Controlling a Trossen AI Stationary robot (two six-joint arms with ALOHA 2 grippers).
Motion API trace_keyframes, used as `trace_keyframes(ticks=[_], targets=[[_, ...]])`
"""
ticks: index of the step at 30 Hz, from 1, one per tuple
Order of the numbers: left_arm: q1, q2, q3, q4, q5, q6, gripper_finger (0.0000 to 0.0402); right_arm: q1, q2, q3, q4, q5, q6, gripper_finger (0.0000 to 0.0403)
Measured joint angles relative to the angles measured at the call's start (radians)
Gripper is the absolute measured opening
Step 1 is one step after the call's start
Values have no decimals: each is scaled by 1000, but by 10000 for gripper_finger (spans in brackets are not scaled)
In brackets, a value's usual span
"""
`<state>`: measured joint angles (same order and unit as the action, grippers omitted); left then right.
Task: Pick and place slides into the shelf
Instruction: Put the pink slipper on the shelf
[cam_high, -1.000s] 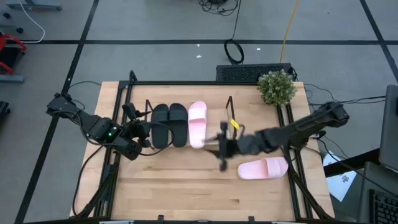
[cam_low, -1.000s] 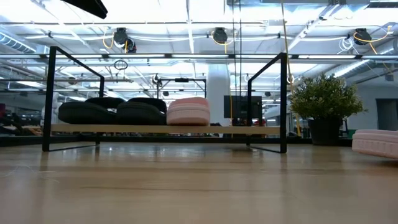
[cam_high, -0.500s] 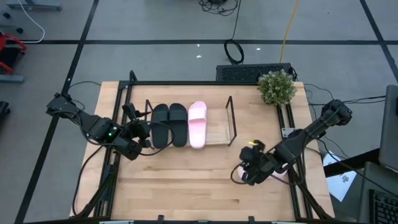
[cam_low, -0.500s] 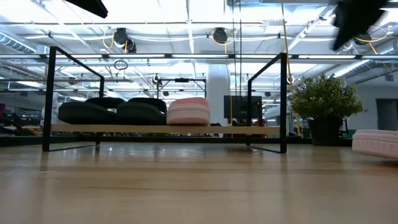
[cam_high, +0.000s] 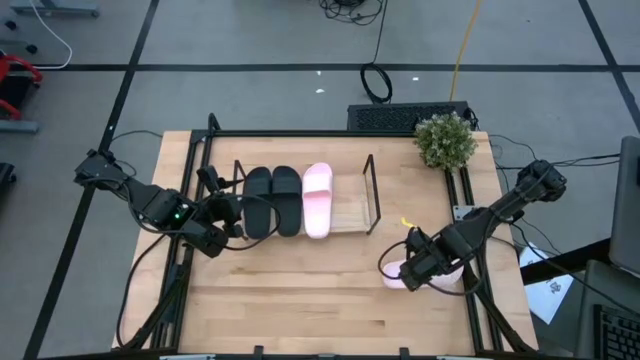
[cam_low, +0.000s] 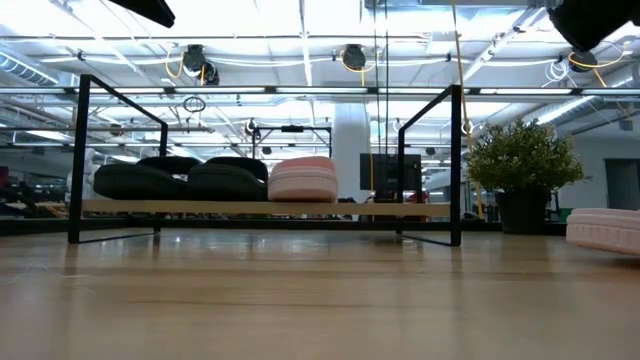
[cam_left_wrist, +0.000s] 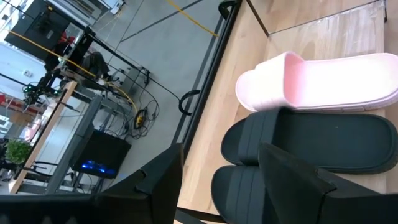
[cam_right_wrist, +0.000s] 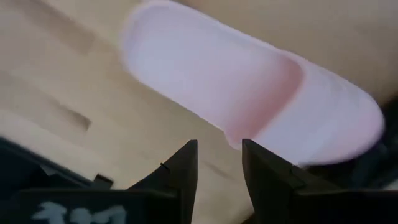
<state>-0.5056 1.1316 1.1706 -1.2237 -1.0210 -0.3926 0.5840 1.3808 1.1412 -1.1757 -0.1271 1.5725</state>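
R gripper (cam_high: 392, 272), jaws apart, over pink slide (cam_high: 445, 272) nr table's R edge; L gripper (cam_high: 232, 212) parted beside shelf (cam_high: 350, 214), whose R end is free.

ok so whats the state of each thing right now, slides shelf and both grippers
black slides: both lying on the shelf
pink slide on shelf: placed beside the black pair
loose pink slide: lying on the table, not gripped
shelf: one space free
right gripper: open above the loose slide
left gripper: open beside the shelf

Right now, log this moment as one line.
shelf: two black slides, one pink slide | right gripper: open above last pink slide on table | left gripper: open, beside shelf
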Motion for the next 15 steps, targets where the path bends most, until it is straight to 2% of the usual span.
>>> trace_keyframes(ticks=[10,15], targets=[[0,0,0,0,0,-4,216,-2,3,-4,-36,-3,101,116],[0,0,0,1,0,-5,216,-2,3,-60,-25,-2,117,116]])
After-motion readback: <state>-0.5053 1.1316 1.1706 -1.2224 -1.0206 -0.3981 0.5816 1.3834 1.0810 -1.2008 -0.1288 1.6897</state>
